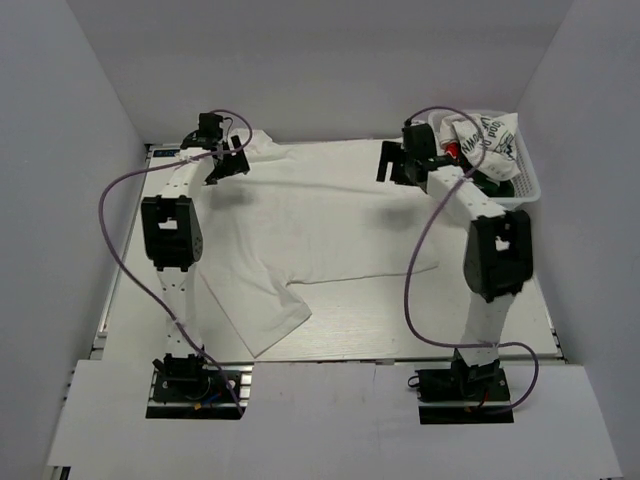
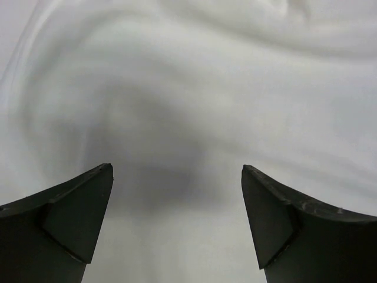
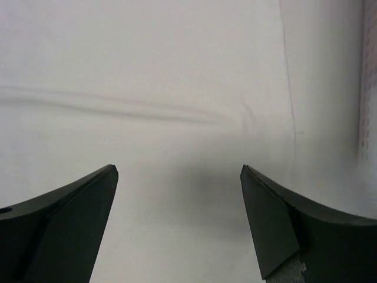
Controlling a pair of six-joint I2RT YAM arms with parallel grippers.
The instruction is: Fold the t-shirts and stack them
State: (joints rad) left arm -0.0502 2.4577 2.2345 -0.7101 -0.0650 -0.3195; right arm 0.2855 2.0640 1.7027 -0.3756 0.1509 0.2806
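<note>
Top view: one white t-shirt [image 1: 310, 220] lies spread flat on the table [image 1: 420, 330], plain side up, a sleeve pointing to the near left. A second t-shirt [image 1: 482, 135], crumpled, with black lettering and a red patch, sits in the white basket [image 1: 528, 192] at the far right. The left gripper [image 1: 228, 160] is over the spread shirt's far-left corner and the right gripper [image 1: 398, 162] is over its far-right edge, beside the basket.

Left wrist: jaws spread wide, nothing between them, rumpled white cloth [image 2: 194, 88] below.

Right wrist: jaws released, empty, over flat cloth [image 3: 177, 71] with a faint crease.
</note>
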